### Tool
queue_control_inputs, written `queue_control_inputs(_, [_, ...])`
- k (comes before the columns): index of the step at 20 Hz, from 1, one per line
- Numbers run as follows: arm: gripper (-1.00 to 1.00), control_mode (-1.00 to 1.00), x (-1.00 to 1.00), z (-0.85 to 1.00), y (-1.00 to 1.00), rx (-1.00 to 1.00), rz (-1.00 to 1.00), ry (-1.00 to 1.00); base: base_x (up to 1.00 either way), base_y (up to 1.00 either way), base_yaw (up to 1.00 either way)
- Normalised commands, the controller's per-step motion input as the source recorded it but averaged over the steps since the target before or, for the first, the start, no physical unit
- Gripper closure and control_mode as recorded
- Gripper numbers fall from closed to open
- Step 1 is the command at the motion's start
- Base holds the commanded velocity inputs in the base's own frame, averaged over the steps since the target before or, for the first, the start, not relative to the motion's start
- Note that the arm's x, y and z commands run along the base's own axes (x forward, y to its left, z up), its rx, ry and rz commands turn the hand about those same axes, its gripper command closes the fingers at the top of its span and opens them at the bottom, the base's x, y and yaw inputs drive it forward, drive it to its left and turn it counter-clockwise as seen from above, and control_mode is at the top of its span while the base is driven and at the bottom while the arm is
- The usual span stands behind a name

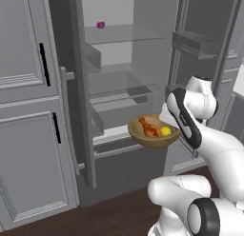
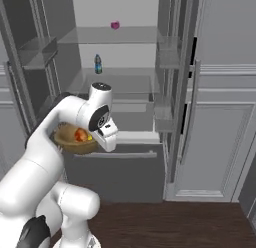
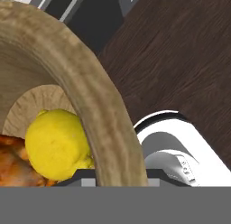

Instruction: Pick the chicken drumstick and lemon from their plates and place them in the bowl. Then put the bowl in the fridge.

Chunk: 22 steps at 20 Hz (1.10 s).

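While clamped, hand (image 3: 118,175) grips bowl (image 3: 97,105) rim.

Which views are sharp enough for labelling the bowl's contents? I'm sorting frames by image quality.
Hand view: bowl rim and lemon fill the frame, crisp, evenly lit, no glare; drumstick cropped at the edge. Left base view: bowl small, slightly soft, both foods distinguishable. Right base view: the arm partly covers the bowl; the foods are blurry blobs.

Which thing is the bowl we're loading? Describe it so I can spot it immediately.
Find the open fridge with glass shelves. In front of its lower part, the gripper holds a wide tan wooden bowl in the air by its rim. It alone carries the orange-brown chicken drumstick and yellow lemon.
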Motion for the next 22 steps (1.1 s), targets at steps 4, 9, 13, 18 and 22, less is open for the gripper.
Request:
queue_control_inputs(4, [1.0,1.0,0.0,0.0,0.0,0.0,0.0,0.0,0.91,0.0,0.0])
queue_control_inputs(9, [1.0,1.0,0.0,0.0,0.0,0.0,0.0,0.0,0.67,-0.28,0.02])
queue_control_inputs(13, [1.0,1.0,0.0,0.0,0.0,0.0,0.0,0.0,0.61,-0.38,0.14])
queue_control_inputs(18, [1.0,1.0,0.0,0.0,0.0,0.0,0.0,0.0,0.85,-0.03,0.2])
queue_control_inputs(22, [1.0,1.0,0.0,0.0,0.0,0.0,0.0,0.0,0.38,-0.24,0.14])
